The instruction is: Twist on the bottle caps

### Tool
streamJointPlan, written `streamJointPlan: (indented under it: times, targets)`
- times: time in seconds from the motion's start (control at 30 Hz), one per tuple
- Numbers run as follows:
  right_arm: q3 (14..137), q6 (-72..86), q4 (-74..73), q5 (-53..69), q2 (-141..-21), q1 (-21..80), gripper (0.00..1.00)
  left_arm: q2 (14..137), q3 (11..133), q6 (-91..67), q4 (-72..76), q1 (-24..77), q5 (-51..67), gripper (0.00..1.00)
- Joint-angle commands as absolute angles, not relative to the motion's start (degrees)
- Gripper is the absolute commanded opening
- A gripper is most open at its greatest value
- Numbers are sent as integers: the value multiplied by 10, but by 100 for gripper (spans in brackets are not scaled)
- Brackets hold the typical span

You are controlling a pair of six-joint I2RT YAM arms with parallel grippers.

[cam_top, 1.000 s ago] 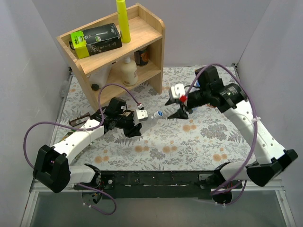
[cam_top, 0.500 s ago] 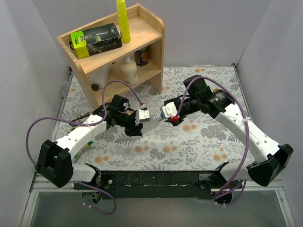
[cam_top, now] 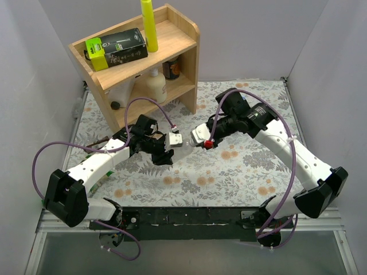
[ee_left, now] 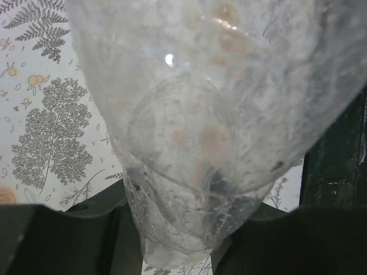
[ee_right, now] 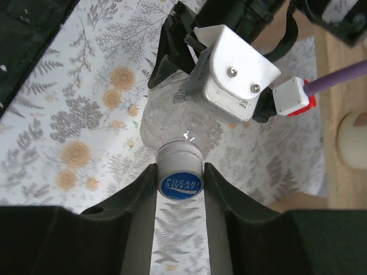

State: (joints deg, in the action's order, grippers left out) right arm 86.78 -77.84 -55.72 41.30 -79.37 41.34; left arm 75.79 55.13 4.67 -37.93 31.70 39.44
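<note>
My left gripper (cam_top: 167,150) is shut on the clear unlabelled bottle (cam_top: 184,143) and holds it tilted above the mat, neck pointing right. In the left wrist view the bottle (ee_left: 195,132) fills the frame between my dark fingers (ee_left: 69,235). My right gripper (ee_right: 180,192) is shut on the white cap with a blue top (ee_right: 180,182), which sits on the bottle's neck (ee_right: 172,123). In the top view the right gripper (cam_top: 199,140) meets the bottle's mouth. The blue cap, the orange-brown cap and the other two bottles are out of view.
A wooden shelf (cam_top: 183,43) stands at the back left, with a yellow tube (cam_top: 148,23) and a black-and-green box (cam_top: 117,48) on top and a cream lotion bottle (cam_top: 156,86) and a dark jar (cam_top: 171,69) below. Grey walls close in on both sides.
My right arm has moved left and its fingers have closed round the cap on the bottle's neck. My left gripper has shifted slightly, still holding the bottle.
</note>
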Motion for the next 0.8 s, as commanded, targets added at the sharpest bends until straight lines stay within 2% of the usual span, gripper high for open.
streamJointPlan:
  times: [0.0, 0.1, 0.2, 0.23, 0.27, 0.33, 0.43, 0.47, 0.57, 0.6, 0.73, 0.77]
  targets:
    - [931, -550, -526, 409, -846, 414, 1, 741, 567, -16, -304, 325, 336, 0]
    - [988, -354, -497, 422, -906, 369, 1, 736, 565, -61, -239, 326, 271, 0]
    - [1038, -146, -541, 439, -986, 333, 1, 742, 573, -110, -204, 330, 212, 0]
    - [1018, -41, -532, 463, -1000, 325, 1, 747, 576, -121, -199, 331, 201, 0]
    - [993, 15, -514, 544, -1005, 308, 1, 750, 577, -125, -193, 332, 193, 0]
    - [951, 34, -482, 602, -1012, 305, 2, 757, 578, -127, -192, 332, 173, 0]
    - [991, 5, -456, 666, -1007, 271, 72, 759, 568, -113, -203, 332, 163, 0]
    - [1021, -82, -468, 664, -1004, 248, 90, 754, 563, -99, -214, 332, 164, 0]
    - [1072, -259, -523, 610, -958, 225, 91, 748, 550, -56, -262, 330, 213, 0]
    - [1058, -353, -526, 606, -937, 224, 91, 744, 548, -36, -272, 330, 228, 0]
    - [941, -543, -518, 581, -818, 255, 93, 749, 554, 20, -329, 330, 293, 0]
    - [899, -616, -532, 542, -795, 280, 87, 752, 561, 37, -354, 330, 327, 0]
